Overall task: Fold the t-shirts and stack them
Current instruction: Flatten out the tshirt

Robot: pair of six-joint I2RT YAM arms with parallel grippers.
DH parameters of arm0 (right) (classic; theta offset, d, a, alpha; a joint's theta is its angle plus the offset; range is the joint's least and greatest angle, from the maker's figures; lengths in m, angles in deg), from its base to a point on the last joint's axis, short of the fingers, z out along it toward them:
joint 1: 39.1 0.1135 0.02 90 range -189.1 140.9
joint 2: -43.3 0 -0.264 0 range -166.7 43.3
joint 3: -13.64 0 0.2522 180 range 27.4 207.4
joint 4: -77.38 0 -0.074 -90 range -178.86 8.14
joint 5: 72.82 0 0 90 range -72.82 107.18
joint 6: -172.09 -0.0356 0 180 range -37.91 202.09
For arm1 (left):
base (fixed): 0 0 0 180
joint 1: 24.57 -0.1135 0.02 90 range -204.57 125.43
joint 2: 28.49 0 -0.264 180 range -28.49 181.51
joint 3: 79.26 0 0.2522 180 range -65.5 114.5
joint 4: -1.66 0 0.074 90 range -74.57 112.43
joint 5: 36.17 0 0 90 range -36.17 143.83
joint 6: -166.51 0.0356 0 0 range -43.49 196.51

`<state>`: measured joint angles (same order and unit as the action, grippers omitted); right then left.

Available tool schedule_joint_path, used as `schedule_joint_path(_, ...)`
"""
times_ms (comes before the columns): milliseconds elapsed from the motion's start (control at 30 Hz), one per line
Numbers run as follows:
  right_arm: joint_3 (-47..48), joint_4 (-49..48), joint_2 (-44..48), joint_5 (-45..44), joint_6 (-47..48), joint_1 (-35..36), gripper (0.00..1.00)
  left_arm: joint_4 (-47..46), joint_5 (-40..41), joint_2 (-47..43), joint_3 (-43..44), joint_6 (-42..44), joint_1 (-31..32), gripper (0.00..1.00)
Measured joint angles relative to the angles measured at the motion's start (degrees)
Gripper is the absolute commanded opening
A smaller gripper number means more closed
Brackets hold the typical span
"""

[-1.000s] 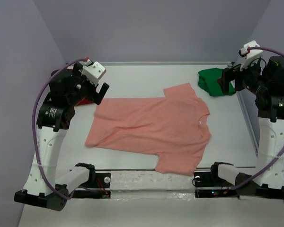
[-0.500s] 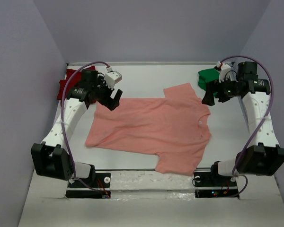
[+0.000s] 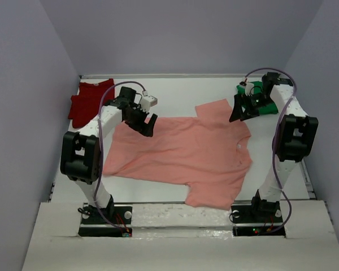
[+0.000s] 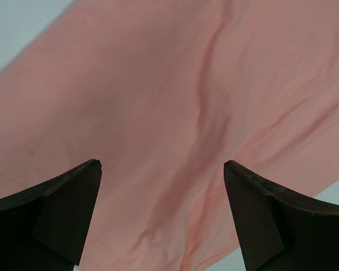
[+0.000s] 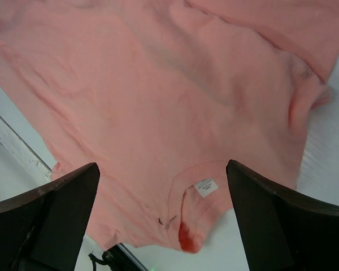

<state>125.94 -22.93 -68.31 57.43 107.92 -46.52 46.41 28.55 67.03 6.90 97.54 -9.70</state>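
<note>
A salmon-pink t-shirt (image 3: pixel 181 152) lies spread flat in the middle of the white table, neck to the right and hem to the left. My left gripper (image 3: pixel 146 125) hovers open over its far left corner; the left wrist view is filled with pink cloth (image 4: pixel 175 101) between the open fingers (image 4: pixel 62 220). My right gripper (image 3: pixel 237 112) hangs open above the far sleeve; the right wrist view looks down on the collar and its white label (image 5: pixel 205 187). A dark red t-shirt (image 3: pixel 90 101) lies at the back left. A green t-shirt (image 3: pixel 263 97) sits at the back right, partly hidden by the right arm.
Grey walls close in the table (image 3: pixel 175 90) at the back and both sides. The arm bases and a pale strip (image 3: pixel 181 215) run along the near edge. Purple cables loop over both arms.
Both arms have reached forward from raised poses near the table's sides and come down over the far edge of the salmon-pink shirt. Both grippers stayed open. The shirts have not moved.
</note>
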Motion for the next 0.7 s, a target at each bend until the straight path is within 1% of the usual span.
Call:
schedule_joint_path(133, 5.38, 2.71, -6.71, 0.94, 1.38, 0.83, 1.0, 0.76, -1.36, 7.37, 3.04, 0.07, 0.94, 0.99)
schedule_joint_path(300, 11.58, 6.64, -12.44, 2.56, 3.34, 2.84, 1.0, 1.16, -1.25, 13.38, 5.62, 0.17, 1.84, 0.99)
schedule_joint_path(433, 16.0, 8.55, -16.02, 4.35, 5.38, 3.82, 1.0, 1.86, -0.31, 16.06, 6.84, 0.37, 2.23, 0.99)
schedule_joint_path(533, 16.28, 9.01, -17.46, 4.61, 6.01, 4.2, 1.0, 2.19, 1.77, 17.57, 7.93, 0.42, 2.58, 0.99)
schedule_joint_path(700, 16.41, 9.88, -19.82, 4.59, 6.78, 4.42, 1.0, 1.79, 4.42, 17.68, 8.02, 0.28, 2.99, 0.99)
